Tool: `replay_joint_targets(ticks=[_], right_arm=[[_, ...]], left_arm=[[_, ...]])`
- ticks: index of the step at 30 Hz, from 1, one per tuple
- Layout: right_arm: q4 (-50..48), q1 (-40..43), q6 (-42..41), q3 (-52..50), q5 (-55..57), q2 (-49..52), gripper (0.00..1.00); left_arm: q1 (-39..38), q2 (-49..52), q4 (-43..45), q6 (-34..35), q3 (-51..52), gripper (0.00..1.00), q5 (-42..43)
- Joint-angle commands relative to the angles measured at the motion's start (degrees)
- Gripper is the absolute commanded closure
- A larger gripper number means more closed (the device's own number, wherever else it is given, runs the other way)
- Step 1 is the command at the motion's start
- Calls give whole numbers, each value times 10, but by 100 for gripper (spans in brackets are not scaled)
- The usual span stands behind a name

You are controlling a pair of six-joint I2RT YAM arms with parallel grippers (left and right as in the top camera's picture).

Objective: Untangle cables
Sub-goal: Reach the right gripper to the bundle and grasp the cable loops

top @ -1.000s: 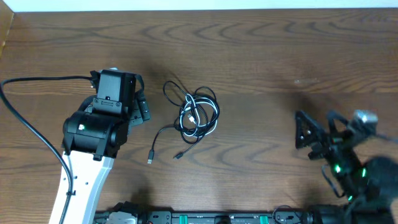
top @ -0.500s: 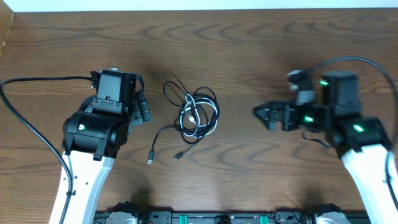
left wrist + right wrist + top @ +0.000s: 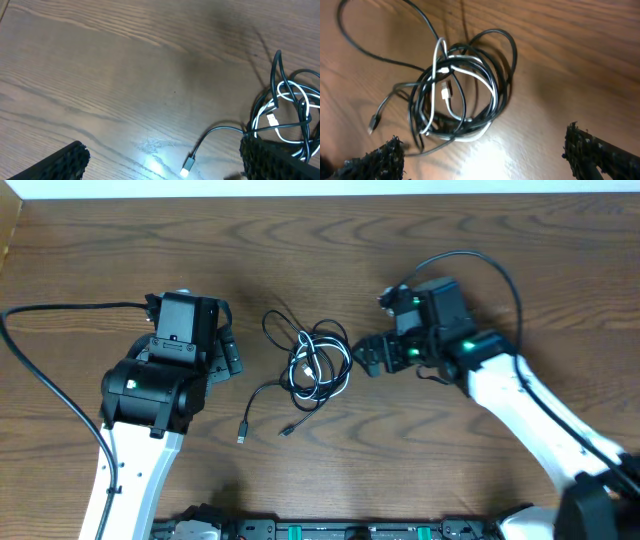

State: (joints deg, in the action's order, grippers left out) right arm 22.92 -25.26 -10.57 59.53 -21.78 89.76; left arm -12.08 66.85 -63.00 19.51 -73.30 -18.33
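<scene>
Cables: knot of thin flexible cords, black ones wound round one white cord, lying flat at mid-surface of dark brown wood-grain table, well apart from all four edges.
Loose ends: two black tails trailing out of knot toward edge nearest arm bases, longer one ending in small plug; one black loop thrown out toward far edge.
Left claw: black two-finger left gripper spread wide, pinching nothing; stationed near knot on left-edge side, clear of all cords.
Right claw: black two-finger right gripper spread wide, empty; tips just beside knot on right-edge side, contact not confirmable.
Reason for placement: judged a flanking stance, one claw on either side so that strands can be drawn apart in opposite directions; wide spread judged as readiness to take a strand.
Task status: judged not yet effective; coils fully interlaced, no cord lying separate.
Markings: no brand, label or legible writing found on cords, plug or arms; green indicator lights on both arms.
Risk: pull on outer loop judged likely to tighten knot rather than free it.
</scene>
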Motion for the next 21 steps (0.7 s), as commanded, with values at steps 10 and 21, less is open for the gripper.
replay_joint_targets(ticks=[10, 21], right_arm=[[-85, -36, -38, 10, 35, 161, 13], [-105, -85, -47, 10, 131, 201, 30]], left_arm=[[3, -1, -2, 5, 0, 3, -3], [3, -1, -2, 5, 0, 3, -3]])
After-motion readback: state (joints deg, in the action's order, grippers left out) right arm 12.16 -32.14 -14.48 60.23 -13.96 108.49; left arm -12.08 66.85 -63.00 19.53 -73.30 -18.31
